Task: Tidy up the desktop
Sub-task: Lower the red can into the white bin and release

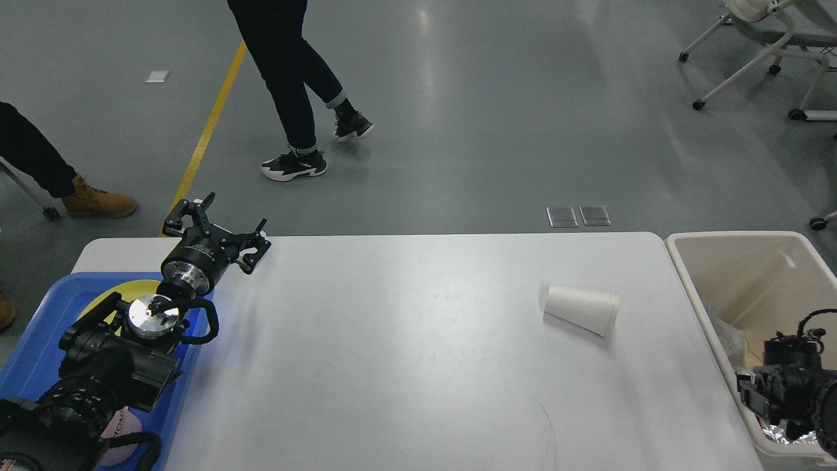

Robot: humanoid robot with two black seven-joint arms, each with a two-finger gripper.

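On the white desktop (405, 340) one piece of clutter showed: a stack of white paper cups (580, 309) lying on its side toward the right end, rim toward the beige bin (693, 288) and base toward the middle. The bin stood just past the desktop's right edge, with crumpled foil and plastic visible low inside it.

Our left gripper (216, 229) hovered at the far left corner, above the edge of the blue tray (39, 347), its fingers spread wide and holding nothing. A yellow plate (114, 294) lay in the tray, partly hidden by the arm. Our right gripper (771, 392) sat dark and end-on over the near part of the bin; we could not tell whether its fingers were apart or together.

We judged the step in hand to be letting go of an item in the bin with the right arm, being the nearer one. To fetch the cups next, we would rise clear of the bin wall first, then come down over the middle of the stack with the fingers spread across its width, not along its length. Paper walls crush easily, so a light squeeze would suit. Since a cup on its side can roll, we would avoid nudging it before closing. Nested cups might also slip apart, so gripping near the rims seemed wiser before carrying them to the bin.
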